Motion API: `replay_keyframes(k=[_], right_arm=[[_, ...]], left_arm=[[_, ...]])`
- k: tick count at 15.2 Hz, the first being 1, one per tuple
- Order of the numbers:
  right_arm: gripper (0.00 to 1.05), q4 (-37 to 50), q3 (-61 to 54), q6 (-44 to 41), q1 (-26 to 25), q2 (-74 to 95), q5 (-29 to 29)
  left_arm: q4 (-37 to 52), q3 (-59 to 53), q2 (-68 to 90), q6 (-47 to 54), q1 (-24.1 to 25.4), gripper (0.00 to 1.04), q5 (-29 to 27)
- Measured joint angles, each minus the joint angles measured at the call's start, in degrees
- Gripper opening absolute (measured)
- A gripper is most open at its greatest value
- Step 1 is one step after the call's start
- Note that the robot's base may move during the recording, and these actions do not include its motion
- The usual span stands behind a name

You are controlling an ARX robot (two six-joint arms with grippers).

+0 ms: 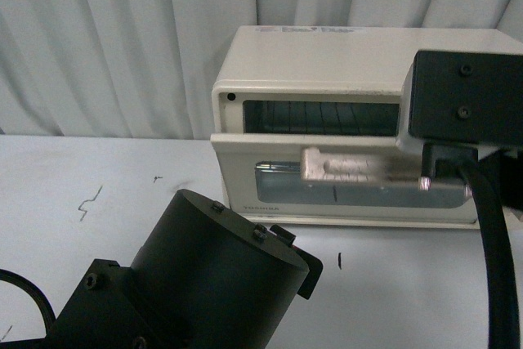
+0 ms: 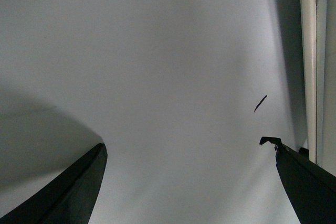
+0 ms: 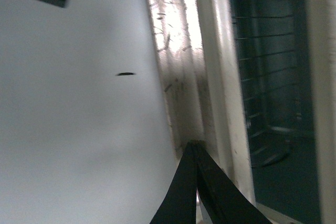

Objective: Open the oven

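The cream-white oven (image 1: 327, 55) marked TOSHIBA stands on the table at the right. Its door (image 1: 261, 173) is tilted part-way open, and the gap above it shows the wire rack (image 1: 319, 118). The beige bar handle (image 1: 359, 171) runs across the door. My right arm's black wrist block (image 1: 466, 96) hangs in front of the oven's right end and hides the gripper there. In the right wrist view my right gripper (image 3: 195, 146) is shut, its tips against the door's edge (image 3: 181, 87), beside the dark cavity (image 3: 268, 77). My left gripper (image 2: 189, 148) is open and empty over the bare table.
My left arm (image 1: 204, 275) fills the lower left of the front view. The white table (image 1: 82, 177) bears small black marks (image 1: 338, 261). A pale curtain (image 1: 122, 38) hangs behind. The oven's edge (image 2: 310, 51) shows beside my left gripper.
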Motion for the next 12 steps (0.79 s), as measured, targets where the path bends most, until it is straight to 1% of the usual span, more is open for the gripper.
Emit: replay_keyframes(k=[2,3,9,12], right_arm=[[0.02,-6.05,-0.39,0.63,1.79,-0.42,-0.85],[0.02,-7.67,-1.01,0.7,2.21,-0.39,-0.87],[0.02,-11.52,0.39,0.68,2.45,-3.52,-0.24],[0.02,-13.92,3.63,-0.13,2.45,-8.39,-0.46]], left_arm=[[0.0,0.0,0.0,0.0,0.0,0.98,0.0],[0.02,0.0,0.0,0.0,0.0,0.98,0.0],[0.0,0.02,0.0,0.0,0.0,0.98,0.02],[0.0,0.02,0.0,0.0,0.0,0.98,0.02]])
